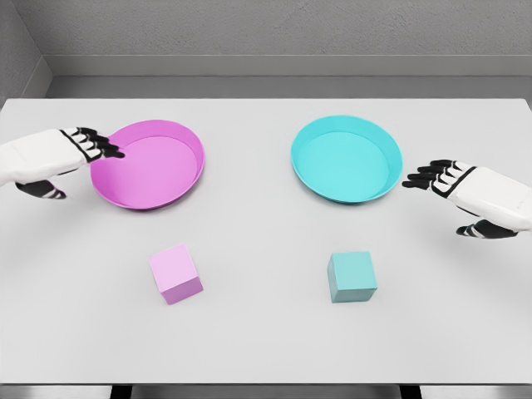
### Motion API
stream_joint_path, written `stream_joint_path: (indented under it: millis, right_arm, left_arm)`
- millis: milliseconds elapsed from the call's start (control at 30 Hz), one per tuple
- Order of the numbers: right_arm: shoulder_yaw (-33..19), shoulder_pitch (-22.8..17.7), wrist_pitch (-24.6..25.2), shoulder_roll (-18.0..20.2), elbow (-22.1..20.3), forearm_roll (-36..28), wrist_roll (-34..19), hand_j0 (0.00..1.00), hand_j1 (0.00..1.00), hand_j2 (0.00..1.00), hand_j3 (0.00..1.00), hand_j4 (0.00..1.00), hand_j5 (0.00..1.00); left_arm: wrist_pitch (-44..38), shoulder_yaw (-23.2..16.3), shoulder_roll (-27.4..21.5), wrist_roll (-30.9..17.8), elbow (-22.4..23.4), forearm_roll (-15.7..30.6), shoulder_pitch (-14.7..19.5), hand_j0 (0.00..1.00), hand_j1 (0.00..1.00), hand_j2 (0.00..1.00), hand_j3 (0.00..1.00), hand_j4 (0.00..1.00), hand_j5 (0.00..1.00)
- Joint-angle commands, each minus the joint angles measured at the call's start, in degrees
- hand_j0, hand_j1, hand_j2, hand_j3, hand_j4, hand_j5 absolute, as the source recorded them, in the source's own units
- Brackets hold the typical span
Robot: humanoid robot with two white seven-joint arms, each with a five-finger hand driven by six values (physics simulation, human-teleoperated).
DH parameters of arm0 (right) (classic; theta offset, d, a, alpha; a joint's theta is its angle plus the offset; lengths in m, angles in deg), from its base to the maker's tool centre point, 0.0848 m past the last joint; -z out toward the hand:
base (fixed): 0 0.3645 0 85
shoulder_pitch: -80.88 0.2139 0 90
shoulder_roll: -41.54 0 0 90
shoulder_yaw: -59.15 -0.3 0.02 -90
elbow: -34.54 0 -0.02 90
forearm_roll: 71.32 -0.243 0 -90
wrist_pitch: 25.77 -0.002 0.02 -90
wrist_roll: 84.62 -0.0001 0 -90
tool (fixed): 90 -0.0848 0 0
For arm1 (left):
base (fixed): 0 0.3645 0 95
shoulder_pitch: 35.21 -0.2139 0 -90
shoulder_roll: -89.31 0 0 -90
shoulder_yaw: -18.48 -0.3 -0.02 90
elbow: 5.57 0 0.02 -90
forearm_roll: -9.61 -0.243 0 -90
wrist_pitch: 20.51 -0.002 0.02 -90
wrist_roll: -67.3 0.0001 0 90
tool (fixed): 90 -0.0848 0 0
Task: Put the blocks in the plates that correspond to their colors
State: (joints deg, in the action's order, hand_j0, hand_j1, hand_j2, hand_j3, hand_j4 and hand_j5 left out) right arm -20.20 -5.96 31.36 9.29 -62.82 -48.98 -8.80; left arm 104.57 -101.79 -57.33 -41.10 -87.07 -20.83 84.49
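A pink block rests on the white table, in front of the magenta plate. A teal block sits in front of the cyan plate. Both plates hold nothing. My left hand hovers at the magenta plate's left rim, fingers stretched out and holding nothing. My right hand hangs just right of the cyan plate, fingers also spread and empty. Each hand is well behind and to the outside of its nearer block.
The white table spans the view, with its front edge near the bottom. A grey wall and floor strip run behind its far edge.
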Motion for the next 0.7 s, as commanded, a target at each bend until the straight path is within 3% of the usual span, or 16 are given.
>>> stream_joint_path:
  millis: [0,167,200,267,400,567,667]
  right_arm:
    - [-0.01,0.0,0.09,0.17,-0.46,-0.37,0.03,1.0,1.0,1.0,1.0,1.0,1.0]
    - [0.08,-0.09,-0.18,1.05,-3.01,-0.63,0.12,1.0,1.0,1.0,1.0,1.0,1.0]
    - [0.08,0.09,0.0,1.05,-3.01,-0.63,0.12,1.0,1.0,1.0,1.0,1.0,1.0]
    - [0.95,2.37,-0.35,0.87,-3.1,-0.54,-0.58,1.0,1.0,1.0,1.0,1.0,1.0]
    - [4.03,7.82,-2.13,0.34,-3.1,-0.54,-10.43,1.0,1.0,1.0,1.0,1.0,1.0]
    - [4.91,8.52,-2.13,-0.18,-3.1,-0.46,-14.82,1.0,1.0,1.0,1.0,1.0,1.0]
    - [12.46,15.64,-2.13,-3.26,-3.1,-0.46,-18.95,1.0,1.0,1.0,1.0,1.0,1.0]
  left_arm:
    - [-0.08,0.12,-1.01,0.03,-0.5,0.39,0.0,1.0,1.0,1.0,1.0,1.0,1.0]
    - [-0.08,-0.06,-1.19,0.12,-0.85,0.47,-0.26,1.0,1.0,1.0,1.0,1.0,1.0]
    - [-0.08,-0.5,-1.71,0.12,-2.34,0.56,-1.05,1.0,1.0,1.0,1.0,1.0,1.0]
    - [-0.08,-0.67,-6.11,0.2,-10.34,0.47,-5.53,1.0,1.0,1.0,1.0,1.0,1.0]
    - [-0.08,-0.76,-8.13,0.2,-16.14,0.74,-8.17,1.0,1.0,1.0,1.0,1.0,1.0]
    - [-0.08,-1.11,-6.73,0.2,-20.89,1.18,-10.37,1.0,1.0,1.0,1.0,1.0,1.0]
    - [-0.08,-2.08,-3.65,0.2,-21.07,1.35,-10.46,1.0,1.0,1.0,1.0,1.0,1.0]
